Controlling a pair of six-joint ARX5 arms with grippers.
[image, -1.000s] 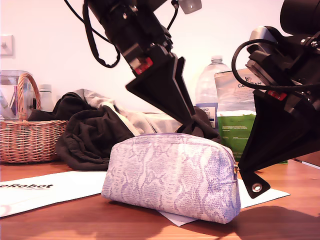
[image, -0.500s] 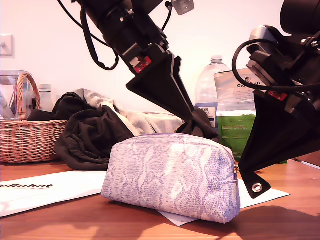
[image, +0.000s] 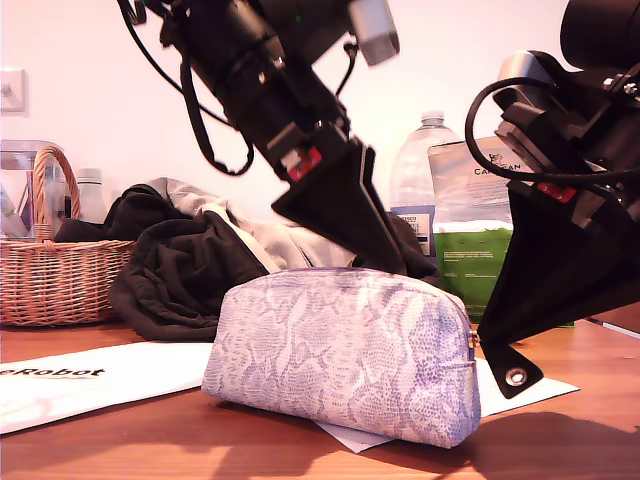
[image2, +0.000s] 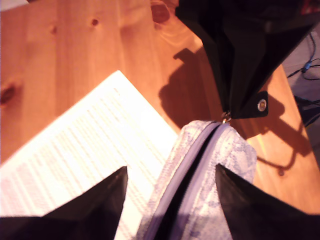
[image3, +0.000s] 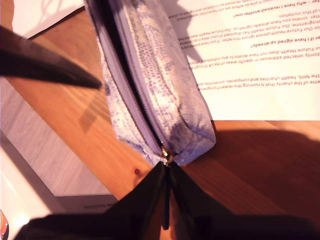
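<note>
A lilac snakeskin-print pouch (image: 340, 350) lies on the wooden table (image: 560, 440) with its zip along the top. My second gripper (image: 492, 345) comes in from the exterior view's right and is shut on the zip pull (image3: 166, 156) at the pouch's end (image3: 150, 90). My first gripper (image: 398, 262) hangs over the pouch's top from the upper middle of the exterior view. It is open, with one finger on each side of the zip line (image2: 192, 165), just above the fabric. The first wrist view also shows my second gripper (image2: 235, 107) at the pull.
Printed paper sheets (image: 100, 375) lie under and beside the pouch. Behind it are a heap of dark clothes (image: 190, 270), a wicker basket (image: 55, 270) at the exterior view's left, a water bottle (image: 425, 170) and a green pack (image: 480, 260).
My first gripper has come down and shifted toward the exterior view's right, closer to the pouch's top. My second gripper and the pouch have stayed put.
</note>
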